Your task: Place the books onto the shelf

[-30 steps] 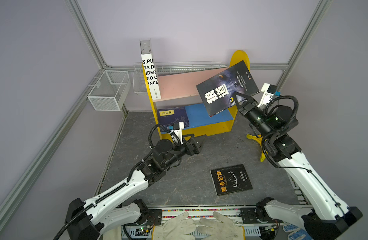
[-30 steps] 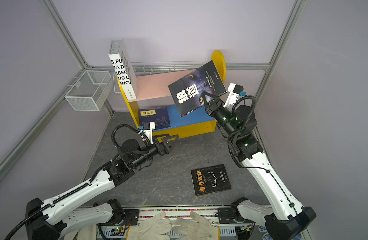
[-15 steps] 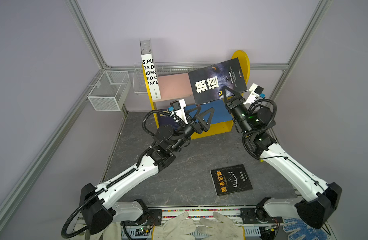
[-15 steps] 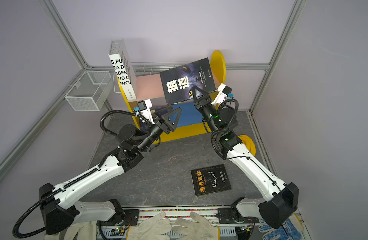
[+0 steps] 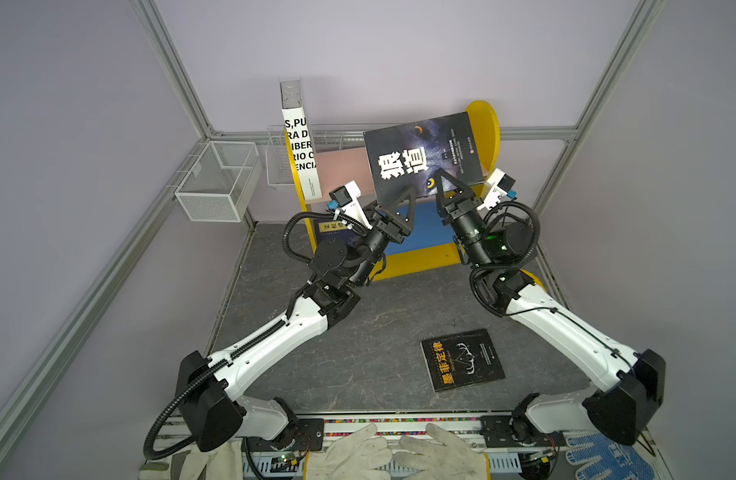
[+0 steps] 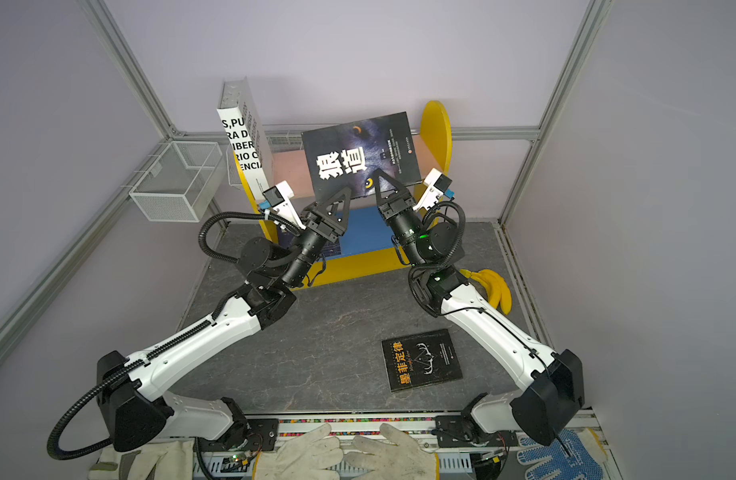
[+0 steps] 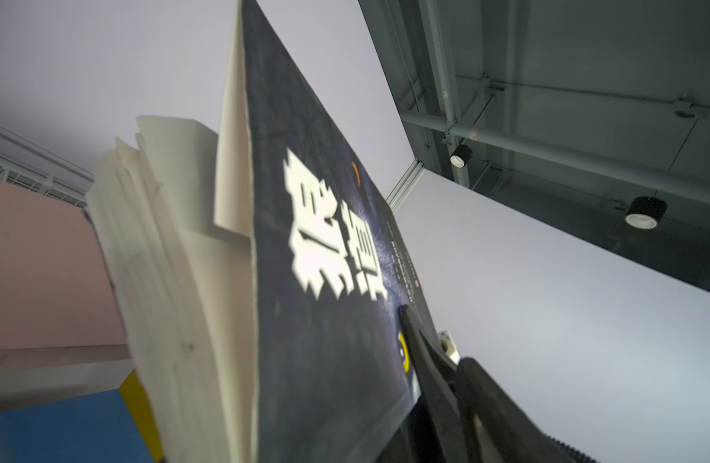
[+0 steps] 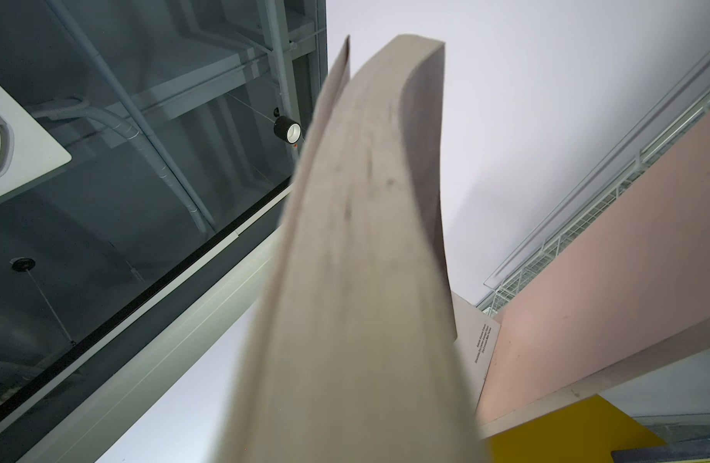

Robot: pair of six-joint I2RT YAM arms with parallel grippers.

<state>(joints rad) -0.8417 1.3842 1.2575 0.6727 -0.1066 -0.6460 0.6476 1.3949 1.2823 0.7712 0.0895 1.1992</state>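
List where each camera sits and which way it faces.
Top views: high over the arm bases, looking down on shelf, left arm, right arm.
Left wrist: below the held book, looking up; black jaws show.
Right wrist: under the book's page edge, looking up; no body shows.
Both wrists share book and pink board.

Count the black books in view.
2. One black paperback with white title, held by the right end effector near the pink board; one black paperback with orange title, flat on the grey table. Others may be hidden.

Two overhead views – shared scene, wrist views upward, close
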